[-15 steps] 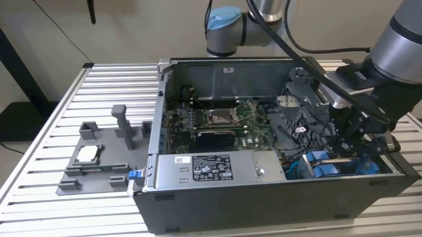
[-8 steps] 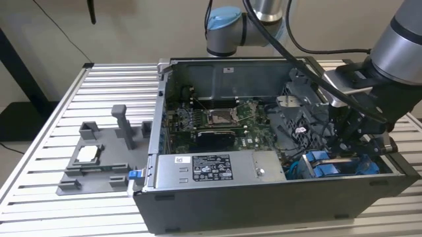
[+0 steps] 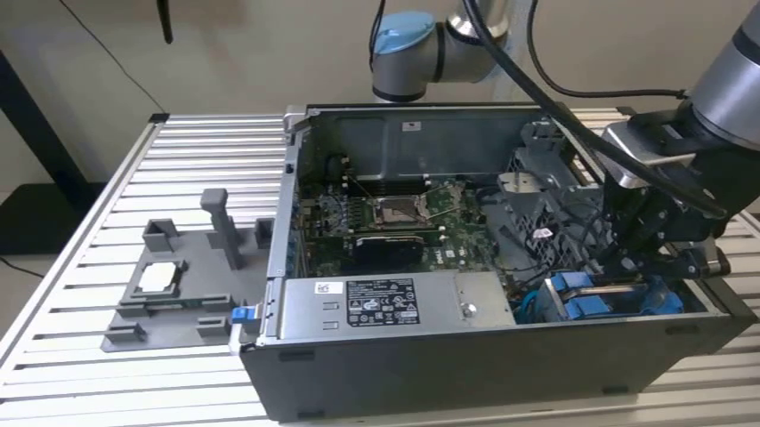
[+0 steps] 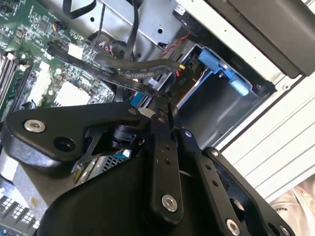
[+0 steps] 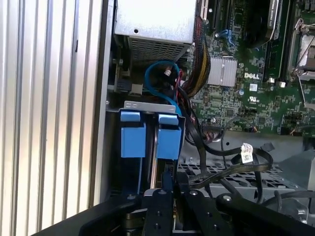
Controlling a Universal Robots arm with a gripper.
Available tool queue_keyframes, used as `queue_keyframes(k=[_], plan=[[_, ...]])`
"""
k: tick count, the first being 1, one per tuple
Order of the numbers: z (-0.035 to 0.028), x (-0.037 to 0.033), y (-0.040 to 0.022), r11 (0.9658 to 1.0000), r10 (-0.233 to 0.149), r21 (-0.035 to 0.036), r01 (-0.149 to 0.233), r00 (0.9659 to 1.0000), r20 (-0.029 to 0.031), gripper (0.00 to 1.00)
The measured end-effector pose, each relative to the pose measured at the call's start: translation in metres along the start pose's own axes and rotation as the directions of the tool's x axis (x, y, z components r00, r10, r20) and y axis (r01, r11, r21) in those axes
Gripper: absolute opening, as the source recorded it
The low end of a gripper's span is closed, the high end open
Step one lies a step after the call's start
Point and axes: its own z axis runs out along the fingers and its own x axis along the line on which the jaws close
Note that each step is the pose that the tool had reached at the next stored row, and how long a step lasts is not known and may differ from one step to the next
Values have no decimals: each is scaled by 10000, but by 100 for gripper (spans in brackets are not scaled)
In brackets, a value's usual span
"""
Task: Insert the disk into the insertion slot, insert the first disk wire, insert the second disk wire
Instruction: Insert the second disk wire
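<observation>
We see an open grey computer case (image 3: 475, 356) lying on a ribbed aluminium table (image 3: 178, 160), its green motherboard (image 3: 392, 213) exposed and the grey labelled power-supply box (image 3: 380, 307) along the near wall. At the corner on the exterior view's right sits the insertion slot (image 5: 129, 105), a grey sheet-metal cage. The disk (image 5: 152, 140) stands inside it, its two bright blue plastic carrier tabs side by side, long axis running down into the bay. The gripper (image 5: 170, 179) hangs directly over the disk's edge, just beside the blue tabs, with glossy black cables (image 5: 226, 167) looping close past it. Its matte black fingers (image 4: 165, 132) look drawn close together on something thin, perhaps a wire connector, but we cannot tell for sure.
</observation>
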Motion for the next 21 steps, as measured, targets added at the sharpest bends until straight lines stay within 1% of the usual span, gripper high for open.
queue_keyframes(k=[1,6,9,21], plan=[[0,0,-9,10000,4,-8,-4,10000,0,16],[4,-7,-11,9998,191,13,-191,9998,1,16],[6,-17,-11,9998,192,14,-192,9998,1,16],[11,-18,-3,9998,192,13,-192,9998,-10,16]])
